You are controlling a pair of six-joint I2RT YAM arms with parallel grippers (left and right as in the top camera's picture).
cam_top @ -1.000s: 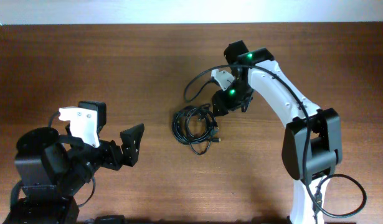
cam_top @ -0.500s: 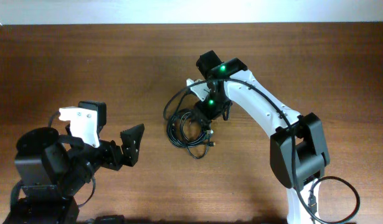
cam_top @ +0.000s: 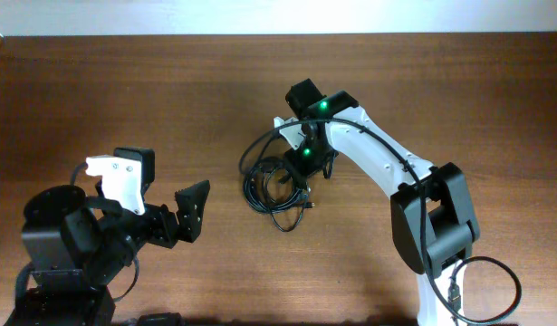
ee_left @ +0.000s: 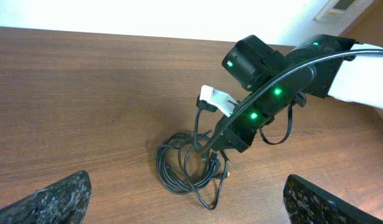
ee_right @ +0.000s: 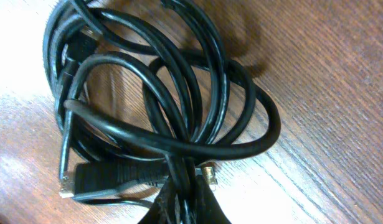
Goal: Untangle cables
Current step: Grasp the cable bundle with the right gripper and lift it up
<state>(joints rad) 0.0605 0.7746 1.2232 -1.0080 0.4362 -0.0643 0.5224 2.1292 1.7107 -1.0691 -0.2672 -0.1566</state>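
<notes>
The cables (cam_top: 274,190) lie as one coiled black bundle on the wooden table, a little right of its middle. My right gripper (cam_top: 302,174) is down at the bundle's right edge. In the right wrist view the cables (ee_right: 172,87) fill the frame, and the right gripper (ee_right: 186,202) is shut on a few strands, next to a gold-tipped plug (ee_right: 207,173). My left gripper (cam_top: 193,211) stands open well to the left of the bundle, holding nothing. Its dark fingers (ee_left: 61,198) frame the cables (ee_left: 186,169) from a distance.
The right arm's own thicker black wire (cam_top: 260,145) loops out just above the bundle. The table's far edge meets a white wall (cam_top: 278,16). The left arm's base (cam_top: 65,244) fills the near left corner.
My right gripper has swung left and down onto the bundle's right edge and closed on strands there. The bundle has shifted slightly left. The left arm has not moved.
</notes>
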